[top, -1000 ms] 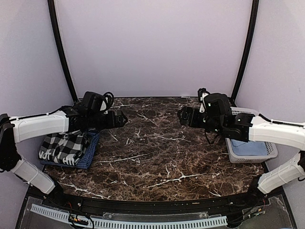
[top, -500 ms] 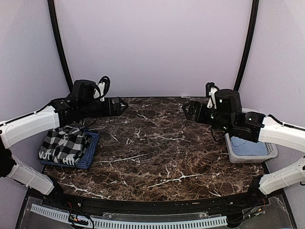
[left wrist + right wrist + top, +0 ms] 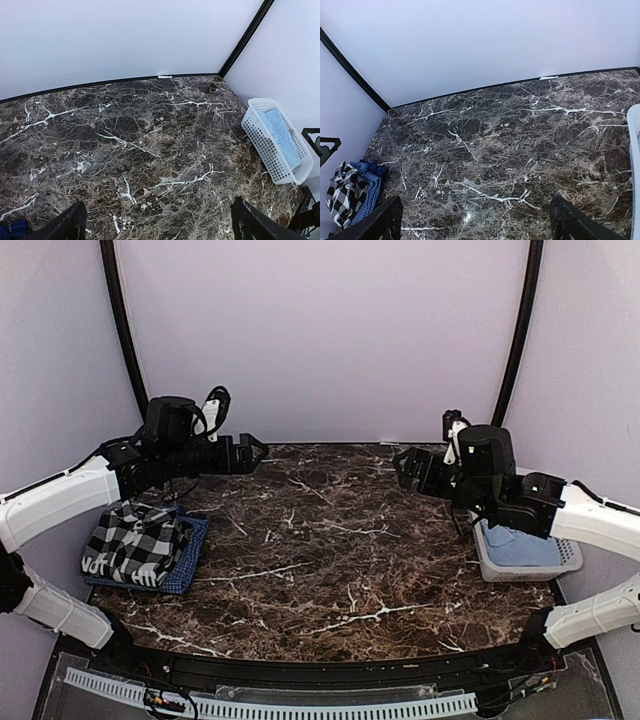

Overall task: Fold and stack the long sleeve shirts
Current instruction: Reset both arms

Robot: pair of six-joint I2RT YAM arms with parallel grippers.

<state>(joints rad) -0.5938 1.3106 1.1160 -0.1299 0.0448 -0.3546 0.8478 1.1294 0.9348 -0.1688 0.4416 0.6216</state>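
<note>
- The white slotted plastic basket (image 3: 528, 574) holds a folded pale blue cloth (image 3: 522, 550), lying flat on its floor.
- Far across the counter (image 3: 330, 560) from the basket, the black-and-white checked shirt (image 3: 130, 545) lies rumpled on top of the dark blue fine-check shirt (image 3: 192, 558). A strip of the blue one shows on the basket side.
- Between the basket and the shirts is dark brown marble with white veins.
- The right arm (image 3: 590, 520) crosses above the basket. The right jaws are spread wide and hold nothing.
- The left arm (image 3: 60, 502) hangs above the shirts. The left jaws are spread wide and empty, pointing toward the basket.

Shirts (image 3: 132, 548) stacked at the table (image 3: 330, 560)'s left edge, basket (image 3: 267, 147) at its right edge
</note>
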